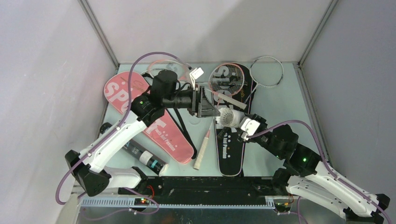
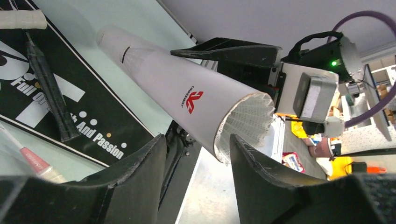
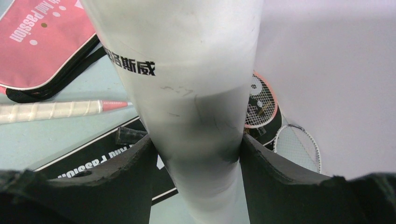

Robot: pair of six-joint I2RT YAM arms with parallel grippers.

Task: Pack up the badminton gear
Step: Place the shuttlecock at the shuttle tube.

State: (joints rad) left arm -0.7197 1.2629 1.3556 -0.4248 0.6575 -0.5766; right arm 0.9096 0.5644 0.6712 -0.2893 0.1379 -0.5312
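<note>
Steadying the white shuttle tube [image 3: 187, 70] above the black cover [image 1: 229, 154], the right claw [image 3: 196, 140] grips it firmly; the left claw [image 2: 196, 140], jaws apart, should press the shuttlecock [image 2: 247, 116] straight inward.

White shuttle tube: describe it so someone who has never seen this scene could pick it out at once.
Find the black racket cover in the middle of the table. Over its upper part the right gripper clamps the white shuttle tube, its open mouth toward the left gripper. The black tube, the only other one, lies flat by the pink cover.
</note>
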